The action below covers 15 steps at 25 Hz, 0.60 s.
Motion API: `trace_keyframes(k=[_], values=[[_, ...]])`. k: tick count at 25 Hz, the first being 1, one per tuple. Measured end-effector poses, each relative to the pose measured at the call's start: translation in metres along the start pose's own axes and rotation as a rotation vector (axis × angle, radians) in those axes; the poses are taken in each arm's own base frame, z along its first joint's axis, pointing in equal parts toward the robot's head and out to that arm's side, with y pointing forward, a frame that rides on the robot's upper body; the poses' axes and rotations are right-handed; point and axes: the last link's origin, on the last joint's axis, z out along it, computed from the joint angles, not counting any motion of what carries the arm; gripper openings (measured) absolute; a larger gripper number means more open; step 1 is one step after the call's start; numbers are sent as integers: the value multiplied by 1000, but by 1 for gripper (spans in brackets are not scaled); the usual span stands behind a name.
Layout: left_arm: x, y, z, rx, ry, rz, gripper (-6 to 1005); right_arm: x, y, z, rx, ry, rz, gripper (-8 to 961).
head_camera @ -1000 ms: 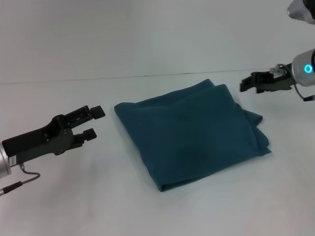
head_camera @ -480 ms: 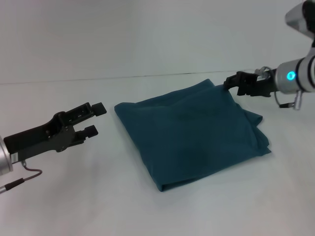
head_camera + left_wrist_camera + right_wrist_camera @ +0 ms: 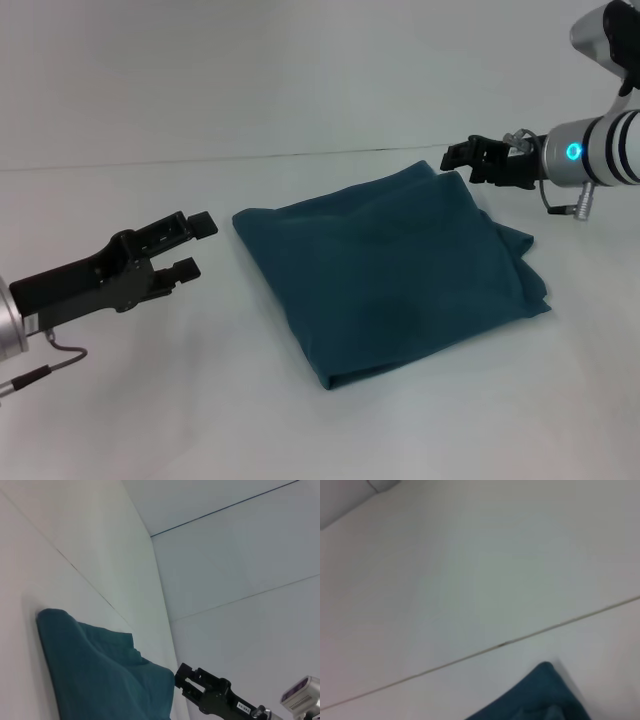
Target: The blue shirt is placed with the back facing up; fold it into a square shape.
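I seem to be working in a bare test room or lab, not a home. The table before me is plain white, and its far edge meets another white tabletop at a thin dark seam. My left wrist view shows pale wall panels split by fine lines. The only thing lying here is a folded blue shirt.

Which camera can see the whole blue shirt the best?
The head view: the blue shirt lies there whole, folded into a rough square on the white table between the two grippers. The left wrist view shows only one side of it, cut off at the picture's edge. The right wrist view catches just one corner.
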Motion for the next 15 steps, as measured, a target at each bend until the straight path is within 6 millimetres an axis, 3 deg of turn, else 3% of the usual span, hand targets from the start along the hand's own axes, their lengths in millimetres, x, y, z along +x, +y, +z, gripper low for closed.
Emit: trace_keyframes(k=[15], values=[[1, -1, 2, 8, 8, -1, 951, 3, 5, 3, -13, 14, 16, 417]])
